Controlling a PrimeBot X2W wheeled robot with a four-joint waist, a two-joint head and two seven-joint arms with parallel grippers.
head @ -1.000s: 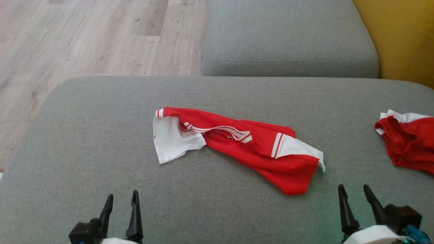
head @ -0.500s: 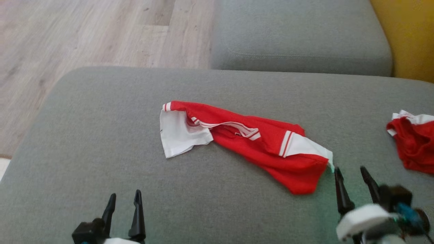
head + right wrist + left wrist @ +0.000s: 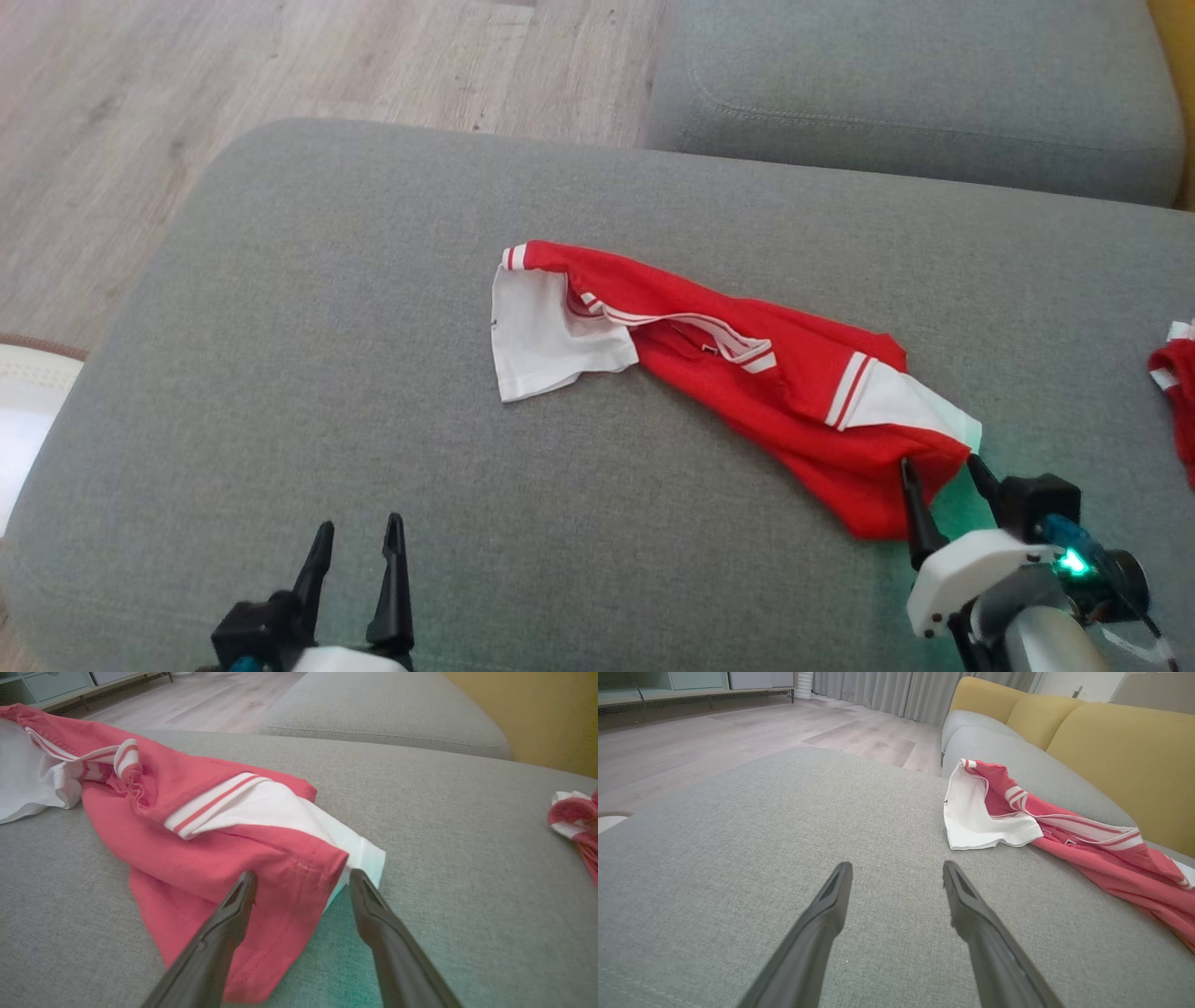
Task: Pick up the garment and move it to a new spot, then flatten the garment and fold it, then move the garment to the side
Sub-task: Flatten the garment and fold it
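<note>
Right gripper [image 3: 937,460] advanced onto hem of red garment [image 3: 775,392] — fingers spread astride it, left gripper [image 3: 359,525] parted, above cushion [image 3: 280,373]

You see soft, even light and faint shadows. A green glow tints the couch [image 3: 373,373] beside the right gripper [image 3: 937,460].

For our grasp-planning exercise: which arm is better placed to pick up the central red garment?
Right. The right gripper has its jaws open astride the hem of the garment; the left gripper hovers over bare cushion, apart from the cloth.
</note>
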